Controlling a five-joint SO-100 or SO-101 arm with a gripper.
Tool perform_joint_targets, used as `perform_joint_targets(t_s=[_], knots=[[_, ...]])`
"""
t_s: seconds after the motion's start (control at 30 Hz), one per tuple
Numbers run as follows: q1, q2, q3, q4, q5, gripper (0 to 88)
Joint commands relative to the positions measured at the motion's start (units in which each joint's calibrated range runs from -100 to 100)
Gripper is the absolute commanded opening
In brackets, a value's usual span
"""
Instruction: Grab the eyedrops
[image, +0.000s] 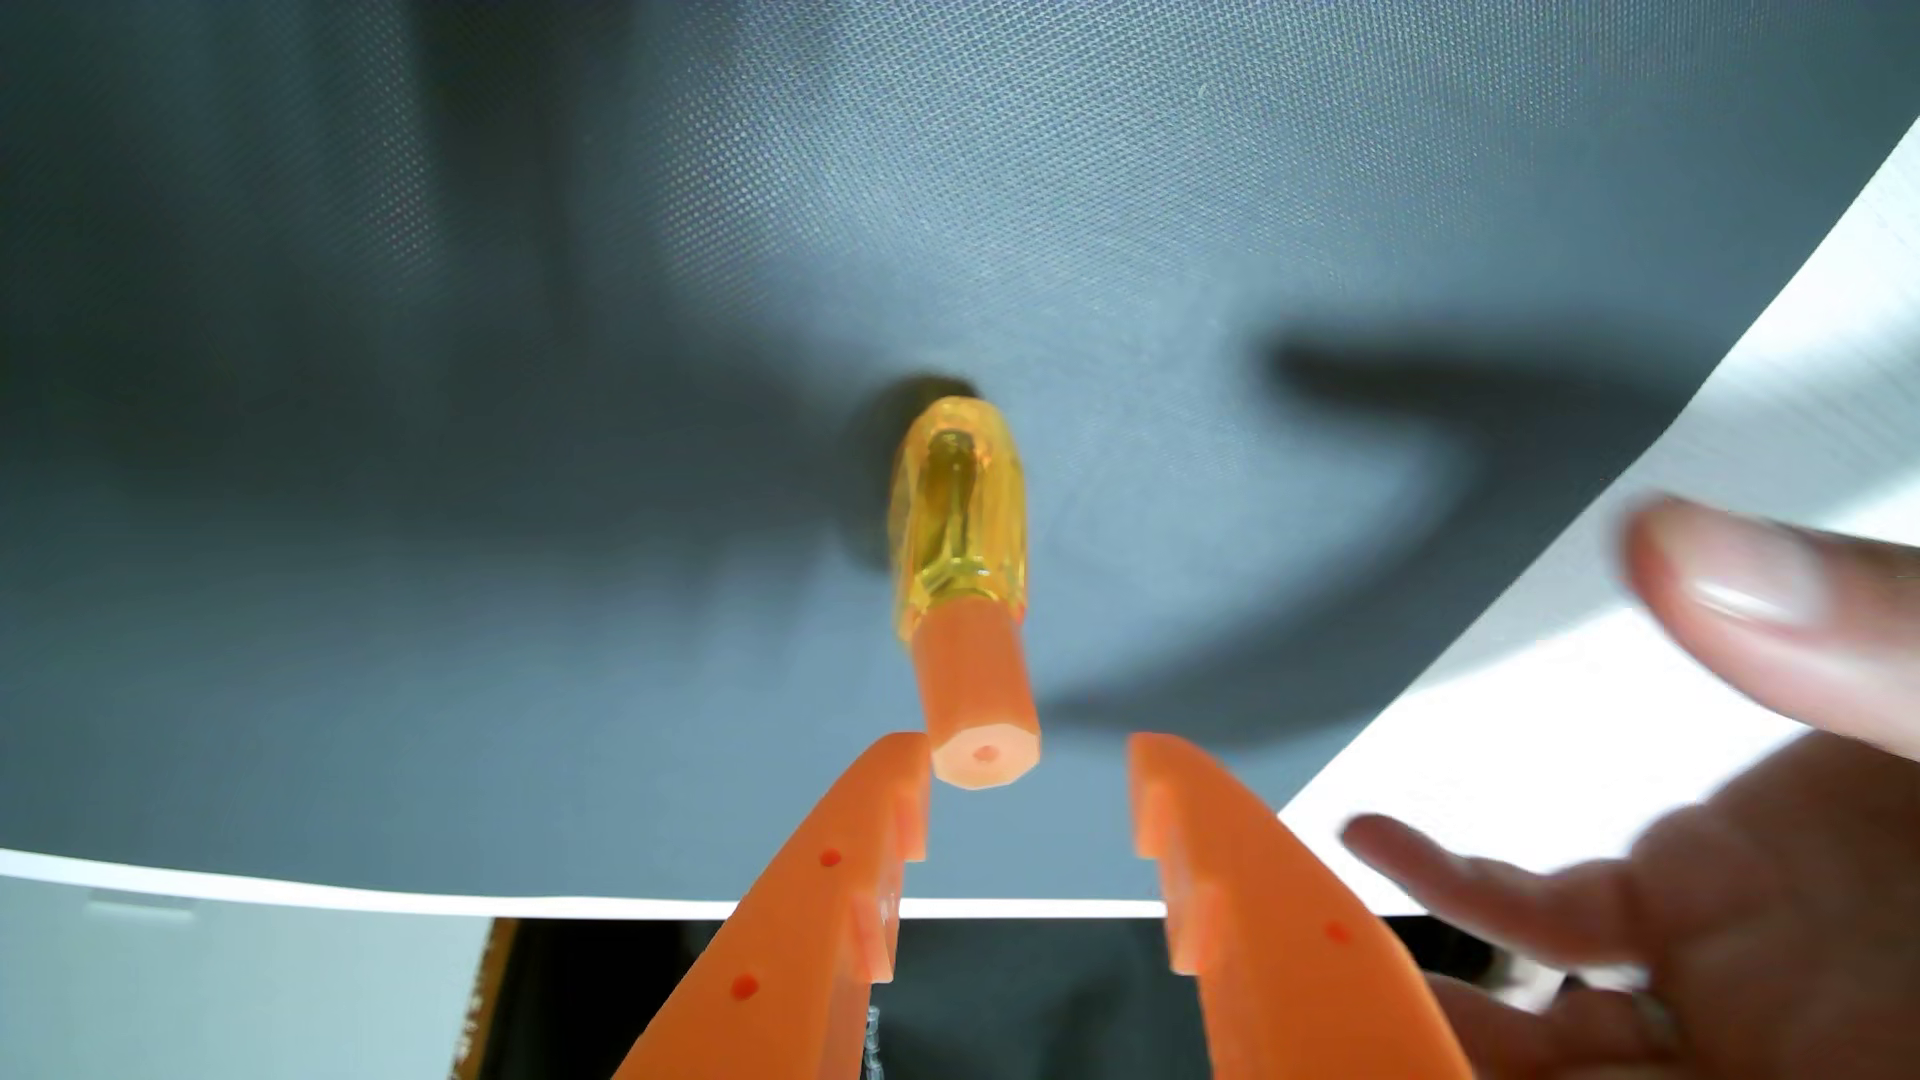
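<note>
In the wrist view the eyedrops (961, 561) stand upright on a dark grey mat (520, 467): a small bottle with a clear yellow body and an orange cap, the cap end pointing toward the camera. My gripper (1029, 763) enters from the bottom edge with two orange fingers spread apart and open. The bottle's cap sits just ahead of the tips, close to the left finger (883, 810) and inside the gap's left side. Nothing is held between the fingers.
A person's hand (1745, 831) reaches in from the right, its fingers hovering close to my right finger. A white surface (1714, 415) borders the mat on the right and along the bottom. A dark gap (1039, 997) lies below the white edge.
</note>
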Motion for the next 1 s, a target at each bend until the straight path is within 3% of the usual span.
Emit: perform_joint_targets(t_s=[0.0,0.27,0.97], knots=[[-0.37,-2.96,-1.46,-0.07,-0.1,14.0],[1.96,-3.13,-0.11,1.92,0.32,14.0],[-0.04,4.85,5.39,-11.93,-4.08,14.0]])
